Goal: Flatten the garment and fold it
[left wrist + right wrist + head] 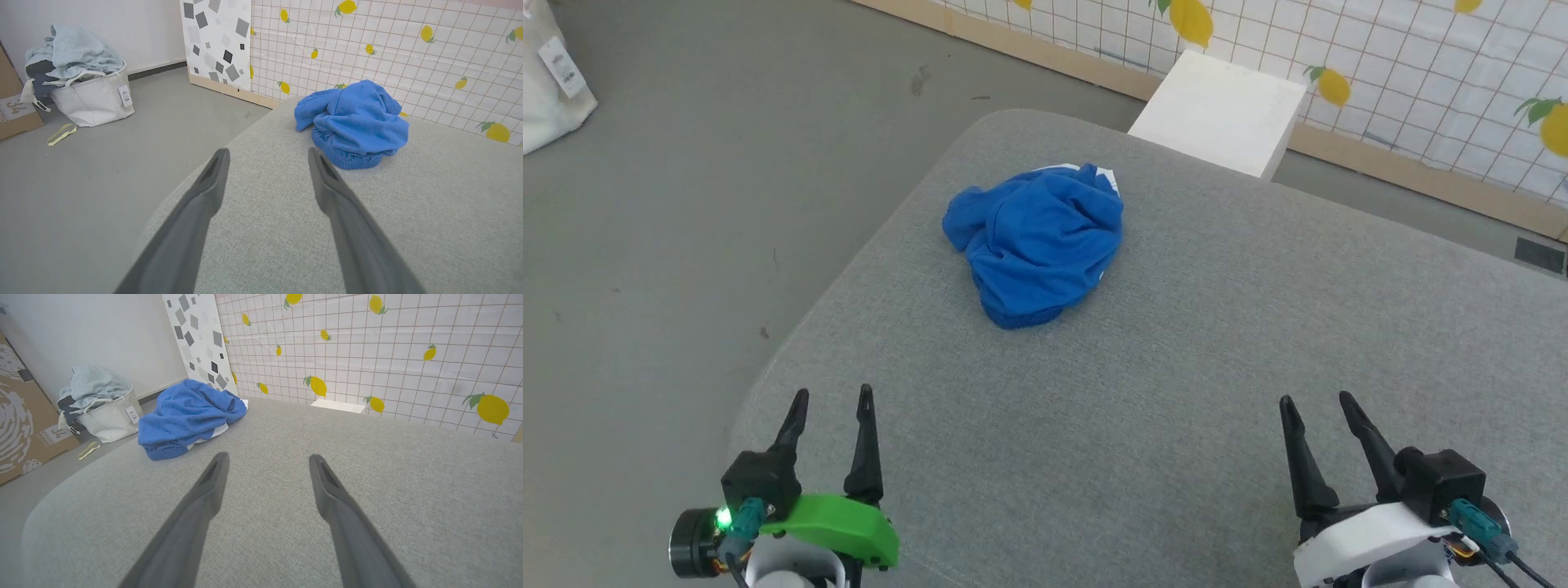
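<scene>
The left hand (832, 396) stands open, its two long dark tapered fingers (864, 441) spread apart and gripping nothing, low over the grey woven surface of the bench (1176, 384) near its rounded corner. The right hand (1316, 402) is open in the same way, nothing between its fingers, over the same bench.

The garment (1037, 241) lies on the bench ahead of both hands and well apart from them: forward and to the right of the left hand, forward and to the left of the right hand. It is a crumpled heap of royal blue soft fabric, bunched into a rounded mound. A gathered, ribbed band forms the edge nearest the hands, and a sliver of white shows at the edge farthest from them.

Beyond the garment a white rectangular block (1217, 110) sits just beside the bench's far edge. Behind it is a wall panel (1421, 73) with a thin grid and yellow lemons. Far off to the left of the left hand, on the grey floor, a white tote bag (92, 98) heaped with pale blue cloth carries a hang tag. Beside the bag is a cardboard box (14, 110) with a label reading "34".
</scene>
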You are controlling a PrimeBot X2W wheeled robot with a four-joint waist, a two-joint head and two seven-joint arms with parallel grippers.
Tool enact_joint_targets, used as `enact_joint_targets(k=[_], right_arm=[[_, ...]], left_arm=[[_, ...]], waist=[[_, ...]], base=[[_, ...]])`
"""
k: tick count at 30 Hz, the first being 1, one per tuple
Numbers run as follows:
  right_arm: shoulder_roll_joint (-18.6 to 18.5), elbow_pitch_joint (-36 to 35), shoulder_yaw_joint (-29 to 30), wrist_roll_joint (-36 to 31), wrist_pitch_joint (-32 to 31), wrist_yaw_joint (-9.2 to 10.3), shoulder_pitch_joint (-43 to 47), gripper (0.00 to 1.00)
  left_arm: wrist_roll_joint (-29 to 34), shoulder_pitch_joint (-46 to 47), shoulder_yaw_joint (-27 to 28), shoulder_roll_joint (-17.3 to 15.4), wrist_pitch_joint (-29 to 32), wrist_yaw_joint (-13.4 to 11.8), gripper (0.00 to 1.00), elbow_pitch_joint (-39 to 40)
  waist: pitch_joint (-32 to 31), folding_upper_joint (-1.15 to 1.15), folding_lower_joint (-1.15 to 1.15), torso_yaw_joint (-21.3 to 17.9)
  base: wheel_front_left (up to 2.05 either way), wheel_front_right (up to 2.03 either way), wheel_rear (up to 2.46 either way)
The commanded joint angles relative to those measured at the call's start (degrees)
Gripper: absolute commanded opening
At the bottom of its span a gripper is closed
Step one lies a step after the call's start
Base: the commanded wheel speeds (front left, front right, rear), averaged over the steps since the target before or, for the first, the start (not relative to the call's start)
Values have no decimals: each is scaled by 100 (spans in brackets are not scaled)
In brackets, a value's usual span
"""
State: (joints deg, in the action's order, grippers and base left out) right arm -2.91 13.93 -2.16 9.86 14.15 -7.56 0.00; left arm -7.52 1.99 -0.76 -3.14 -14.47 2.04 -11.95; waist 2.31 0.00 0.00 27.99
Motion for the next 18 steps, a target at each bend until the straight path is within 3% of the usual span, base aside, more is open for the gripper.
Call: enact_joint_targets(k=[1, 11, 18], right_arm=[[3, 13, -5, 47, 43, 8, -110, 100], [3, -174, 27, -135, -109, 8, -297, 100], [3, -450, 17, -332, -299, 8, -540, 100]], left_arm=[[-93, 196, -10, 20, -52, 55, 100, -35], [-362, 1530, -34, -113, -2, 326, 100, -804], [-936, 3162, -11, -447, 922, 494, 100, -2084]], waist=[[31, 0, 0, -21], [400, 0, 0, -366], [973, 0, 0, -865]], base=[[0, 0, 0], [0, 0, 0], [0, 0, 0]])
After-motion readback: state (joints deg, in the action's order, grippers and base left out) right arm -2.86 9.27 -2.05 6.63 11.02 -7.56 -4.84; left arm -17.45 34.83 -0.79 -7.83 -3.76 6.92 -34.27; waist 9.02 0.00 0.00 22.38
